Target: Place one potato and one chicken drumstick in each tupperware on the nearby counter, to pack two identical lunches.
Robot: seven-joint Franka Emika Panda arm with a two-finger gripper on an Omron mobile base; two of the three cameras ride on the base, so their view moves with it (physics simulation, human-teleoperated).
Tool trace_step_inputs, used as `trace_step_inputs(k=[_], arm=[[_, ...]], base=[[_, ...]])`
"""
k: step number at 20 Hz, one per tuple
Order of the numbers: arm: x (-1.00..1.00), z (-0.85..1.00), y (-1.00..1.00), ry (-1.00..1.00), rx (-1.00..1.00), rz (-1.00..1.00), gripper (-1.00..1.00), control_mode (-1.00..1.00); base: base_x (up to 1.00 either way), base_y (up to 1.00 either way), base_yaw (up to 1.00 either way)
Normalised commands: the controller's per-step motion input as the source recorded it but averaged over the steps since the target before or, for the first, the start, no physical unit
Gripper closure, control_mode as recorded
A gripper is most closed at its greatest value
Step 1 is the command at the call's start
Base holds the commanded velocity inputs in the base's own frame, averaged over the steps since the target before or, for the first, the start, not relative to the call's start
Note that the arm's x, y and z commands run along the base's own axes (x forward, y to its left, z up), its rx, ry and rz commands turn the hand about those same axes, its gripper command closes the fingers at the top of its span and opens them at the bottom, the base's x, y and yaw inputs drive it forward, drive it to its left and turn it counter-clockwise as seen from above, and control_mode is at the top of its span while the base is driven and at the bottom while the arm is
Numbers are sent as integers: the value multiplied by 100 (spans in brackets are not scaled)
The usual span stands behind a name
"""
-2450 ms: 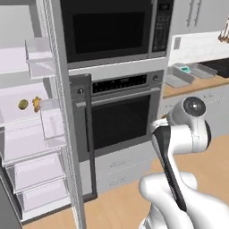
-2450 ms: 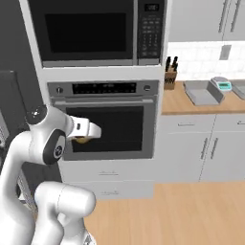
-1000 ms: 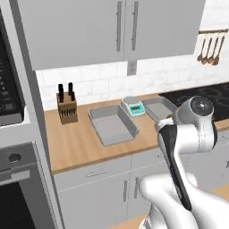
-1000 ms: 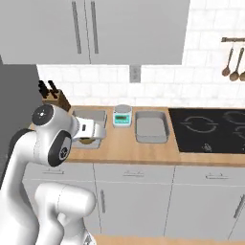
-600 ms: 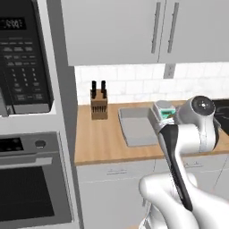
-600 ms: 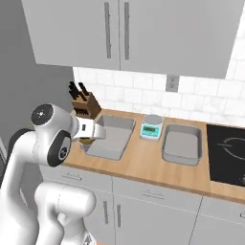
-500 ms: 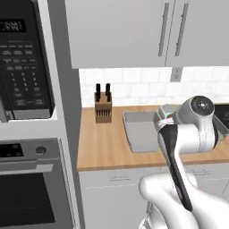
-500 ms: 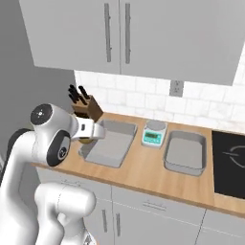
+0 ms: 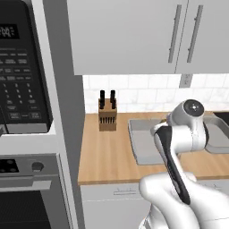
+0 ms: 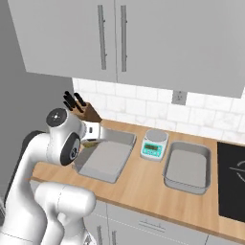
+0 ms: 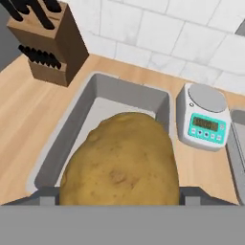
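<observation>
The pincer (image 10: 94, 131) pinches a potato (image 11: 119, 162) and holds it above the left tupperware (image 10: 107, 155) on the table (image 10: 143, 189), evidently for dropping it in, while the right tupperware (image 10: 187, 168) sits beyond the digital scale (image 10: 154, 143).

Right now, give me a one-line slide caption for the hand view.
Potato held in the gripper above the left tupperware, with knife block and digital scale on the wooden counter.

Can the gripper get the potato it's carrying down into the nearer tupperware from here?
Probably yes. The gripper holds the potato just above that tupperware, which lies open with nothing inside; the knife block and scale stand off to the sides.
</observation>
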Motion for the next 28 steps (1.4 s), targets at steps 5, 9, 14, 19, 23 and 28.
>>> trace_step_inputs(k=[5,9,14,19,23,28], arm=[[71,-70,-12,9,9,11,100,-100],[90,-38,-4,2,15,3,100,-100],[70,-19,-1,1,3,0,100,-100],[57,-25,0,7,0,0,100,-100],[26,-36,-10,2,0,0,100,-100],[12,-48,-19,0,0,0,100,-100]], base=[[0,0,0],[0,0,0],[0,0,0],[0,0,0],[0,0,0],[0,0,0]])
